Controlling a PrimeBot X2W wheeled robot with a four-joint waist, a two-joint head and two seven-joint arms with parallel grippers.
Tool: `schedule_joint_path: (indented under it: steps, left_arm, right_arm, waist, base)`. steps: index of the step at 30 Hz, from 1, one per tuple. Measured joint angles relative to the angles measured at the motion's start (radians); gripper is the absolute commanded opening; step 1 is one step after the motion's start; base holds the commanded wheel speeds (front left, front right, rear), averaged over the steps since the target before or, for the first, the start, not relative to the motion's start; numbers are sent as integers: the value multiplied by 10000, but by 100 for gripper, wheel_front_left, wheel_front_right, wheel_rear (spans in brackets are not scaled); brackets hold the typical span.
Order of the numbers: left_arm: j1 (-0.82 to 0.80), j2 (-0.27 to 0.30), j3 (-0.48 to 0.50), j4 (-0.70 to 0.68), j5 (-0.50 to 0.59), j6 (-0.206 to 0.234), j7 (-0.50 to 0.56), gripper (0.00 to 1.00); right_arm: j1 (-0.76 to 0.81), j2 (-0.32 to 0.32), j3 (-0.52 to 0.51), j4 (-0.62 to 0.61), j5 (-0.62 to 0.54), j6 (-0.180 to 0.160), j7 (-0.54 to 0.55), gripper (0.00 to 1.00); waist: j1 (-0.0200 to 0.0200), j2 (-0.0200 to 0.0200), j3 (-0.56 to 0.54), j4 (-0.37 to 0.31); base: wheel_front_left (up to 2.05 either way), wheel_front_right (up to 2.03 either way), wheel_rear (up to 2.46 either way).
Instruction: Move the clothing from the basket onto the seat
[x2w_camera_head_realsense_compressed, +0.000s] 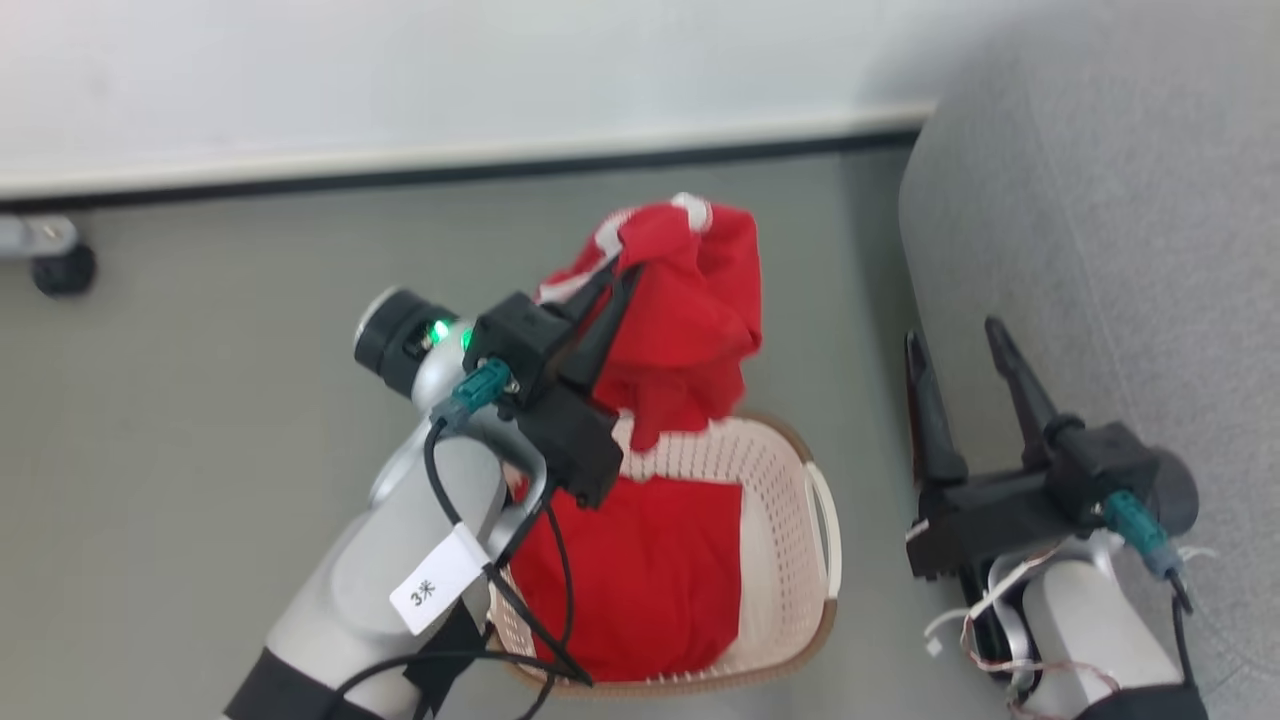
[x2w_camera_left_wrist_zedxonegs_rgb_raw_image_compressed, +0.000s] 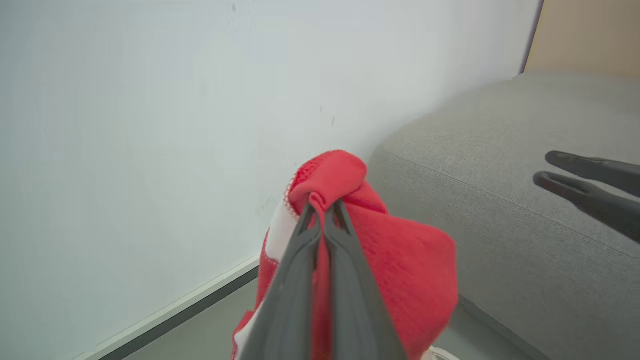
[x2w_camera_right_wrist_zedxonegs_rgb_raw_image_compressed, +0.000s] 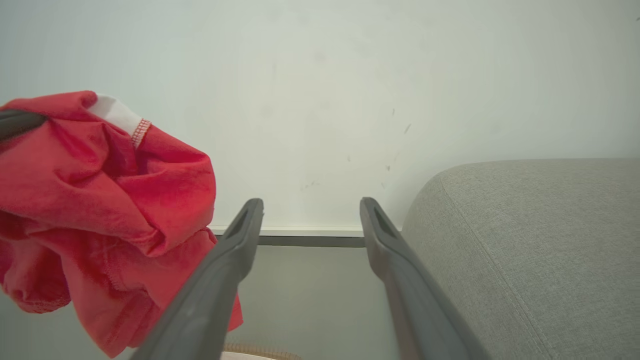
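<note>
**Holding a red garment (x2w_camera_head_realsense_compressed: 690, 310) above the laundry basket (x2w_camera_head_realsense_compressed: 775, 470), beside the grey sofa (x2w_camera_head_realsense_compressed: 1120, 250)**

Seen from the head camera, the left hand (x2w_camera_head_realsense_compressed: 620, 275) was clenched on a bunched, bright red garment with white stitched edging along its top fold. The fabric hung in loose folds from the two dark fingers, above the far end of the cream perforated basket. Whether its lowest fold touched the basket's rim could not be told. A second red garment (x2w_camera_head_realsense_compressed: 650, 570) lay flat inside the basket, covering most of its bottom. The basket stood on the grey floor (x2w_camera_head_realsense_compressed: 200, 420), just left of the sofa, with its brown woven-look rim and one side handle (x2w_camera_head_realsense_compressed: 828, 530) facing the sofa.

The right hand (x2w_camera_head_realsense_compressed: 955, 335) was released, its fingers spread apart and holding nothing, hovering at the sofa's rounded front edge between basket and seat.

From the left wrist camera, the fingertips (x2w_camera_left_wrist_zedxonegs_rgb_raw_image_compressed: 306, 220) of the left hand (x2w_camera_left_wrist_zedxonegs_rgb_raw_image_compressed: 322, 205) pinched a fold of the red garment (x2w_camera_left_wrist_zedxonegs_rgb_raw_image_compressed: 400, 260) tightly, with the sofa (x2w_camera_left_wrist_zedxonegs_rgb_raw_image_compressed: 500, 200) behind it and the right hand (x2w_camera_left_wrist_zedxonegs_rgb_raw_image_compressed: 544, 167) over the cushion.

From the right wrist camera, the right hand (x2w_camera_right_wrist_zedxonegs_rgb_raw_image_compressed: 311, 205) stood parted, the red garment (x2w_camera_right_wrist_zedxonegs_rgb_raw_image_compressed: 100, 200) to its left, the sofa (x2w_camera_right_wrist_zedxonegs_rgb_raw_image_compressed: 550, 250) to its right and a white wall (x2w_camera_right_wrist_zedxonegs_rgb_raw_image_compressed: 320, 75) ahead.
</note>
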Motion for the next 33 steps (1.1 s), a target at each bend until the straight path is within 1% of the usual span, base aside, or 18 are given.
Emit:
schedule_joint_path:
  steps: [9,15,21,25,26,28,33]
  left_arm:
    - [589,-2,-378,94,-911,-4,2,0]
    - [1034,2,-591,230,-1202,-4,33,0]
    - [1401,4,-763,8,-1536,-4,288,0]
    - [1475,4,-874,-272,-1597,12,401,0]
    - [1476,4,-955,-497,-1657,100,514,0]
    - [1476,4,-1014,-625,-1722,140,600,0]
    - [1476,12,-1331,-920,-1822,244,765,0]
  right_arm:
    - [881,71,102,314,94,102,0,100]
    - [1621,115,234,453,178,199,2,100]
    - [2300,163,577,314,178,385,2,100]
    - [2372,186,997,265,174,675,2,100]
    - [2347,194,1338,309,132,911,2,100]
    - [2275,198,1601,439,61,1058,2,100]
    - [1838,215,2096,1001,-73,1243,2,100]
  waist:
    - [0,0,-1382,183]
    - [0,0,-2298,263]
    - [-1,0,-3118,341]
    - [0,0,-3500,413]
    - [0,0,-3669,483]
    - [0,0,-3727,537]
    - [2,2,-3785,640]
  base:
    - [0,0,0]
    - [0,0,0]
    - [0,0,0]
    - [0,0,0]
    - [0,0,0]
    - [0,0,0]
    - [0,0,0]
